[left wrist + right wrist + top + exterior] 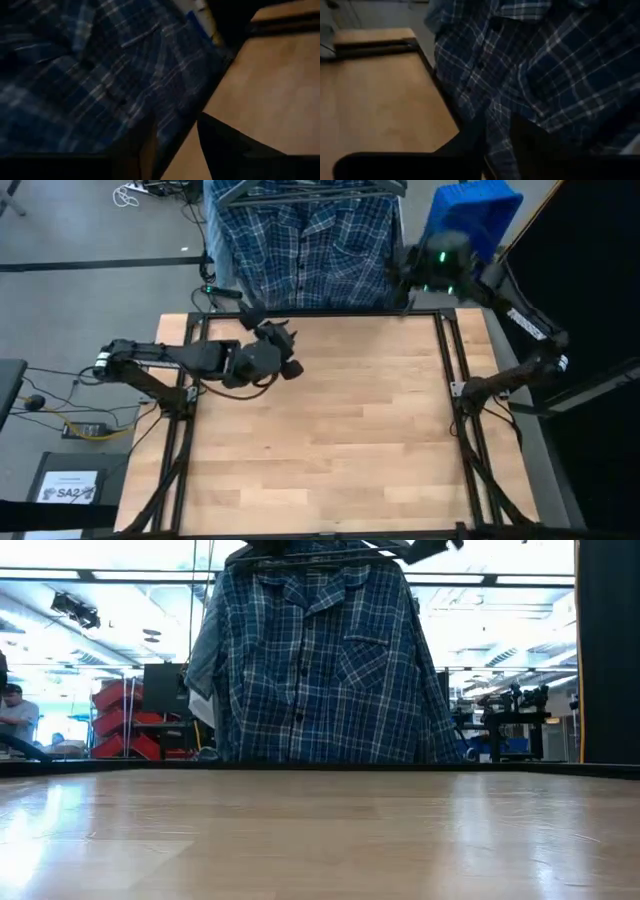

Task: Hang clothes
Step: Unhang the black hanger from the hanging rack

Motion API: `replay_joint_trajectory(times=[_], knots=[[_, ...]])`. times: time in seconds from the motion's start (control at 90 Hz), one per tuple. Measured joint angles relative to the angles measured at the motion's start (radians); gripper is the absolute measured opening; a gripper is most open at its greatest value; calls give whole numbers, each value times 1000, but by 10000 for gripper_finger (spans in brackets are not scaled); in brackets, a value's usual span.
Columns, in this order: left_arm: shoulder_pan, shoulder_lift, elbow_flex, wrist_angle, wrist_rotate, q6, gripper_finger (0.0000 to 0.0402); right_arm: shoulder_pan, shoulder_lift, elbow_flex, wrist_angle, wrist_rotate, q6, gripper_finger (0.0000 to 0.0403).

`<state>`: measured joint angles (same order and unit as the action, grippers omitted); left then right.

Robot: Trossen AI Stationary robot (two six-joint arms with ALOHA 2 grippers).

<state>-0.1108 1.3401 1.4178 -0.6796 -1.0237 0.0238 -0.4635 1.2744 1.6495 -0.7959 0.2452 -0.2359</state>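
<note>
Hanging done for the plaid shirt, by the look of it: it's on a dark hanger beyond the surface's far edge, hem just past it. Left gripper hovers near that edge, fingers apart, empty. Right gripper sits up by the shirt's right side, fingers also parted, nothing held. Risk: either arm snagging the fabric and dragging it off the hanger. A paler garment shows behind it, barely; the rail is cropped.

Both arms are dark, jointed and bulky; the left arm has a white label band, the right arm a green light.
</note>
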Motion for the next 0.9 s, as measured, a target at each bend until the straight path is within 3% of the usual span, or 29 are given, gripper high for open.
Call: replay_joint_trajectory(times=[0.089,0.189,0.433,0.511,0.7,0.9], knots=[[-22,-47,-2,-92,2,-100,121,121,-53,-72,40,24,53,27],[-52,-106,-80,-69,15,-143,115,232,-114,-186,110,25,127,7],[-87,-251,-485,420,235,-156,75,453,-266,-575,353,261,264,5],[-86,-258,-588,577,246,-161,66,504,-302,-694,436,297,274,2],[-77,-239,-728,900,231,-161,54,585,-338,-926,678,305,319,5],[-72,-215,-790,968,230,-162,52,634,-335,-1073,887,311,321,1]])
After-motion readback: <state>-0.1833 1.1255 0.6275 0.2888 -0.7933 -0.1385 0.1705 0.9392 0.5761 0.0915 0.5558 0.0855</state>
